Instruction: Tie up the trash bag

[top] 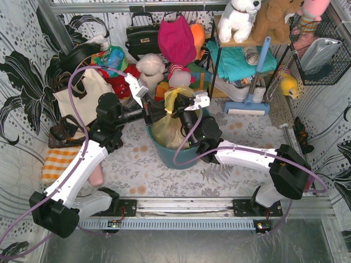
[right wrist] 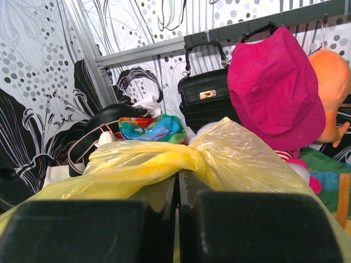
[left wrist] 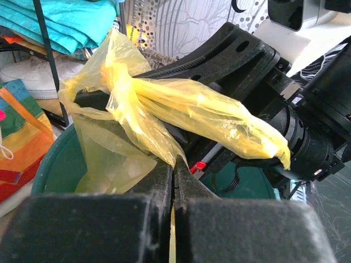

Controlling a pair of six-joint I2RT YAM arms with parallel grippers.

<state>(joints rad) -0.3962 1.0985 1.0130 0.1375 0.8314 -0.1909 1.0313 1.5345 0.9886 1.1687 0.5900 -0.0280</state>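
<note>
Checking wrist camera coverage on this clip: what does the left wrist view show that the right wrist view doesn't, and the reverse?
Only the left wrist view: the teal bin at its rim, and the right arm reaching in. Only the right wrist view: a pink cap and a black handbag hanging at the back wall. Both: the yellow trash bag, pinched in the shut left gripper in one and the shut right gripper in the other.

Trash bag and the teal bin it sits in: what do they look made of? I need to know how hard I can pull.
Trash bag: thin plastic film, translucent yellow and glossy. It crinkles, bunches into ropes and lets light through. Teal bin: probably rigid moulded plastic, smooth with a dull sheen. Its rim holds a clean round shape.
</note>
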